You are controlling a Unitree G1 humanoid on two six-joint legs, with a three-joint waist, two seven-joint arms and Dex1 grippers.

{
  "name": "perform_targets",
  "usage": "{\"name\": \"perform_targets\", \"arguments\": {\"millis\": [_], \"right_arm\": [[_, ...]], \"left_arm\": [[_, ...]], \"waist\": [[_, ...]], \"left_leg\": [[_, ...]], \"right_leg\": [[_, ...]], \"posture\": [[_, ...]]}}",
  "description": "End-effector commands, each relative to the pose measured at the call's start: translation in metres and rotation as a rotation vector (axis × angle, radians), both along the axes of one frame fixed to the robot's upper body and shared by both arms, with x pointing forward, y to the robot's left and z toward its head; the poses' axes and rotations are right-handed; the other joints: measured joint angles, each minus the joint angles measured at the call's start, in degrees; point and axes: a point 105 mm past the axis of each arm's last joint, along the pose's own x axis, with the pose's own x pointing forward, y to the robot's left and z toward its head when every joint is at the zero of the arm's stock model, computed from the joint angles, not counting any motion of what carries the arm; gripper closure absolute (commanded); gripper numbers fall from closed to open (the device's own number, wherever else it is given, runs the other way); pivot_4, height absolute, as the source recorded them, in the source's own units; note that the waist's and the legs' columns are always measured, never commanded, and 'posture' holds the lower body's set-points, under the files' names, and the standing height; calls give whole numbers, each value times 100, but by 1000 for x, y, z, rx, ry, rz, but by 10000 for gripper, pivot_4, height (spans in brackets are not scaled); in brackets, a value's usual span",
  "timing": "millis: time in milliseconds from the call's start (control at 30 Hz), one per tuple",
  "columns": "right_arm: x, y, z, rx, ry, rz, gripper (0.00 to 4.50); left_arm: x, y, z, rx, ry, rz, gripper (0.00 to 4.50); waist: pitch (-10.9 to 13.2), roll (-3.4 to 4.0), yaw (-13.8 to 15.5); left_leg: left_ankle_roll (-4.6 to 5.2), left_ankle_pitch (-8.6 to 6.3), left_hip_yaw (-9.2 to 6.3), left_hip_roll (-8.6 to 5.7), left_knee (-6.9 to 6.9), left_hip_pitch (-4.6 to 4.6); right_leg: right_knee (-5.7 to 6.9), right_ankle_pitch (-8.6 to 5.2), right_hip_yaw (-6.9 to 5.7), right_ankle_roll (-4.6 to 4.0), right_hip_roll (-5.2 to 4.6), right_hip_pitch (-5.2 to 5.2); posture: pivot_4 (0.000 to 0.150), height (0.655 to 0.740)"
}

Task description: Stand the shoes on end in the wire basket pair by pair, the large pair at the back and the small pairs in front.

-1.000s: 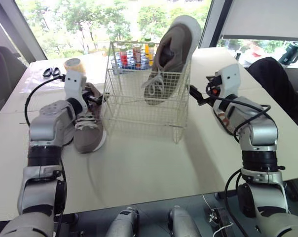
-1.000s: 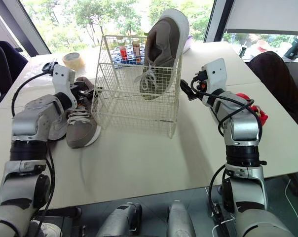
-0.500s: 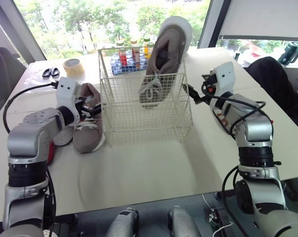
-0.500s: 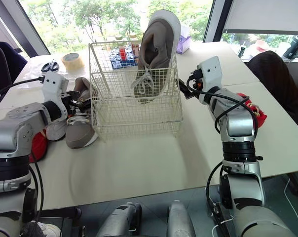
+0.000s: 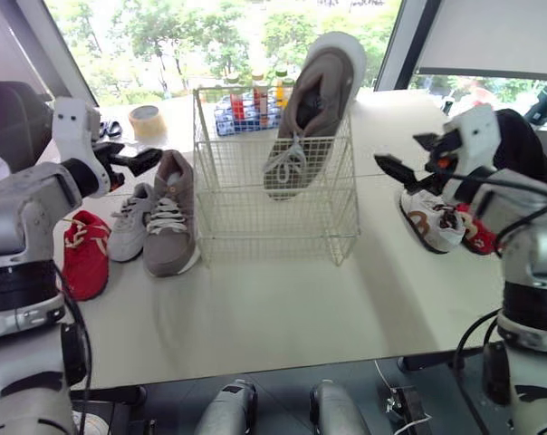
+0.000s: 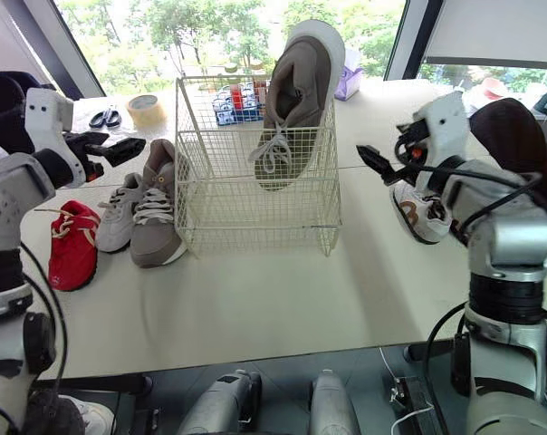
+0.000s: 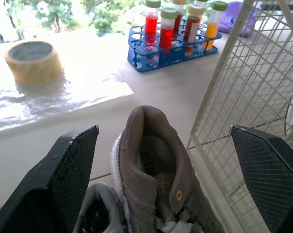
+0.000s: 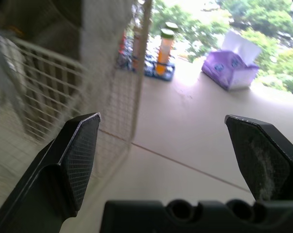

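The white wire basket [image 5: 275, 204] stands mid-table. One large taupe shoe [image 5: 308, 104] stands on end inside it, leaning against the back right corner. Its mate [image 5: 171, 216] lies flat on the table just left of the basket; its heel opening [image 7: 151, 162] sits below the wide-spread fingers [image 7: 71, 165] in the left wrist view. My left gripper [image 5: 139, 160] hovers open above and left of this shoe. A small white shoe [image 5: 127, 224] and a red shoe [image 5: 81, 256] lie further left. My right gripper [image 5: 407, 156] is open and empty, right of the basket, above a small white shoe [image 5: 429, 220].
A tape roll [image 5: 147, 116] and a blue rack of tubes [image 5: 248, 100] stand behind the basket. A purple tissue box [image 8: 232, 72] sits at the back right. Another red shoe [image 5: 477, 233] lies by the right white shoe. Scissors [image 6: 104, 118] lie at the back left.
Both grippers have drawn away from the basket's sides: the left one up and to the left, the right one out to the right. The head camera has also shifted.
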Motion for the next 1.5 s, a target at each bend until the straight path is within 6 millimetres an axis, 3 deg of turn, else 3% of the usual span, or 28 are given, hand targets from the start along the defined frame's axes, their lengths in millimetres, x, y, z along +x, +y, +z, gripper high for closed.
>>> {"name": "perform_targets", "arguments": {"millis": [33,133,300,533,700,800,967,1033,1133,1200,1300,1400,1500], "right_arm": [[-31,20,42,11,-115,160,458],[-48,33,57,27,-133,273,458],[-74,46,74,87,-146,423,458],[-76,47,78,95,-153,416,458],[-76,49,78,92,-155,417,458],[-75,50,78,92,-157,414,0],[-73,52,78,97,-161,409,0],[-72,52,78,98,-164,406,0],[-70,52,78,101,-165,403,0],[-68,53,78,99,-164,402,0],[-66,53,78,99,-164,406,0],[-64,56,78,94,-162,422,0],[-61,59,79,90,-163,433,0]], "left_arm": [[-2,-9,-7,-37,79,11,0],[-3,-10,-27,10,142,55,0],[-2,-6,-44,19,196,119,0],[4,-24,-71,13,261,82,0],[10,-24,-94,26,307,88,0],[12,-18,-98,14,311,109,8536],[11,-11,-100,-21,324,132,30453],[10,-9,-97,-58,327,140,37024],[10,-4,-87,-106,314,170,38791],[11,5,-67,-125,260,207,38816],[12,14,-23,-206,107,237,38816],[5,17,37,-275,-108,207,38816],[-2,22,69,-259,-239,225,38816]], "waist": [[0,-1,-4],[0,-2,-22],[1,-3,2],[0,-5,48],[-1,-3,40],[-2,-2,50],[-2,-3,100],[-2,-3,101],[-2,-3,97],[-1,-4,86],[8,-18,72],[20,-41,83],[21,-42,83]], "left_leg": [[0,0,0,0,0,0],[0,0,0,1,-1,0],[0,0,-1,3,-2,-1],[2,-1,0,-4,3,-1],[2,-1,-1,-3,2,0],[2,-1,0,-4,3,0],[2,-2,0,-4,5,0],[2,-2,0,-3,4,0],[3,-2,1,-3,3,0],[3,-2,1,-2,3,-1],[3,-2,1,0,2,-4],[-1,0,-2,1,3,-11],[-16,8,0,-2,5,-17]], "right_leg": [[0,0,0,0,0,0],[-1,0,0,0,1,-1],[-2,0,1,0,-1,-1],[-4,0,0,0,-7,4],[-3,0,0,0,-6,4],[-3,0,0,0,-7,5],[-3,0,0,0,-7,5],[-4,0,0,0,-7,5],[-5,0,0,0,-7,4],[-4,0,0,0,-6,2],[-4,0,0,0,-4,-3],[-2,0,-5,0,-3,-8],[-11,1,-5,1,-6,-8]], "posture": [[1500,7400],[1500,7400],[1500,7400],[1500,7400],[1500,7400],[1500,7400],[1500,7400],[1500,7400],[1500,7400],[1500,7400],[1500,7400],[1500,7400],[1500,7400]]}}
